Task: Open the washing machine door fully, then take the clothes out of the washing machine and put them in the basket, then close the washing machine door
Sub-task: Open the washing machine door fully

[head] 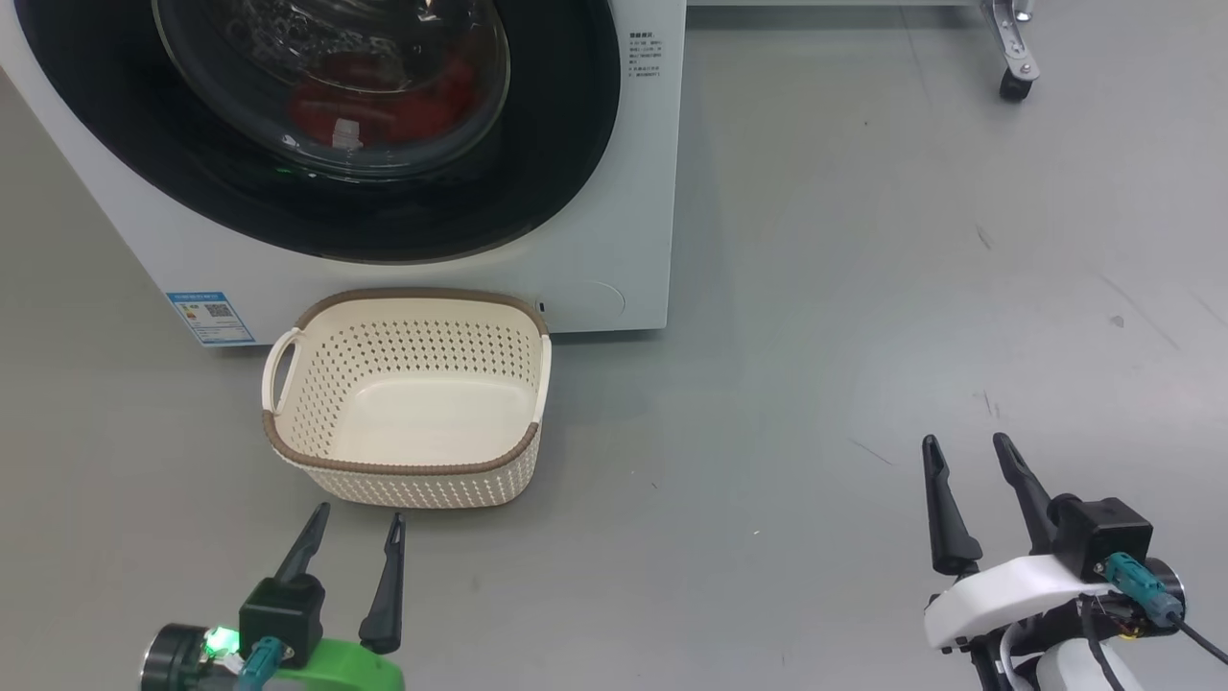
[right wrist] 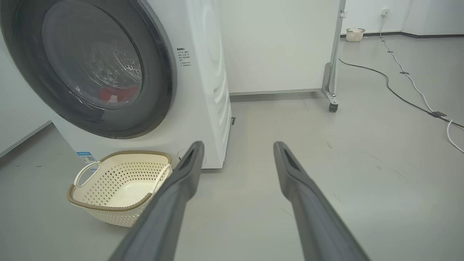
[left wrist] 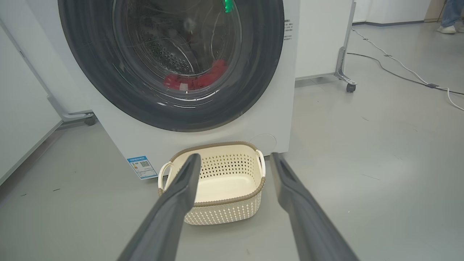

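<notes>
The white washing machine [head: 614, 192] [left wrist: 119, 137] [right wrist: 203, 90] stands ahead with its black-rimmed round door [head: 537, 154] [left wrist: 261, 72] [right wrist: 159, 72] flat against its front. Red clothes [head: 384, 101] [left wrist: 195, 79] [right wrist: 116, 94] lie in the drum behind the glass. The cream basket [head: 403, 489] [left wrist: 224, 210] [right wrist: 108, 210] sits empty on the floor just in front of the machine. My left gripper [head: 360, 523] [left wrist: 233, 156] hovers open a little short of the basket's near rim, holding nothing. My right gripper [head: 964, 446] [right wrist: 237, 145] is open and empty far to the right, over bare floor.
A wheeled frame leg with a caster [head: 1015, 84] [left wrist: 349, 87] [right wrist: 332, 107] stands right of the machine. Cables [left wrist: 398, 69] [right wrist: 402, 90] run across the grey floor farther right. A second small basket [right wrist: 354, 34] sits by the far wall. A person's feet [left wrist: 447, 29] show at the far right.
</notes>
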